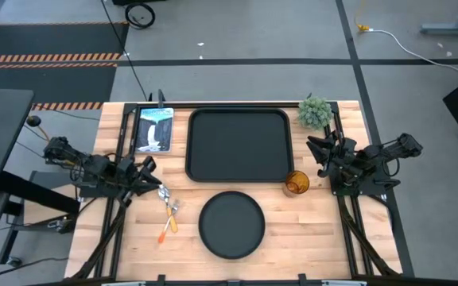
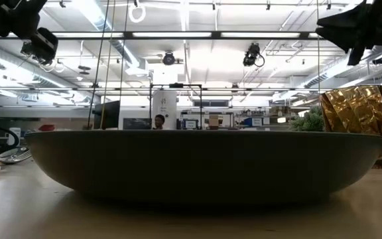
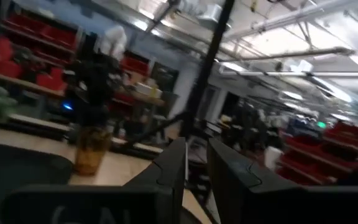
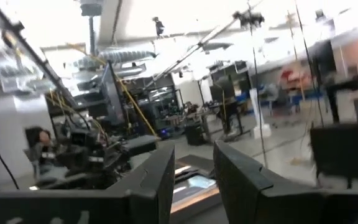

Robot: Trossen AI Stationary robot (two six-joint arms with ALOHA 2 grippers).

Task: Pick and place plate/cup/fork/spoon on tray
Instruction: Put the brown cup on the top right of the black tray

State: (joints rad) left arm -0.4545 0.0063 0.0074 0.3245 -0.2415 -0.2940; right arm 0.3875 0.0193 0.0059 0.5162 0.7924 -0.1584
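The black rectangular tray (image 1: 238,145) lies at the table's far middle. The round black plate (image 1: 231,225) rests flat near the front edge and fills the low view (image 2: 204,162). The amber cup (image 1: 296,183) stands upright by the tray's near right corner; it also shows in the low view (image 2: 355,109). The orange-handled fork and spoon (image 1: 168,214) lie together left of the plate; I cannot tell which is which. My left gripper (image 1: 149,175) hovers open just left of them. My right gripper (image 1: 318,155) hovers open just beyond the cup, at the tray's right.
A picture card (image 1: 154,129) lies left of the tray. A small green plant (image 1: 315,111) stands at the far right corner. Bare wood lies between plate and tray and on both sides of the plate. A person (image 2: 158,121) sits far behind the table.
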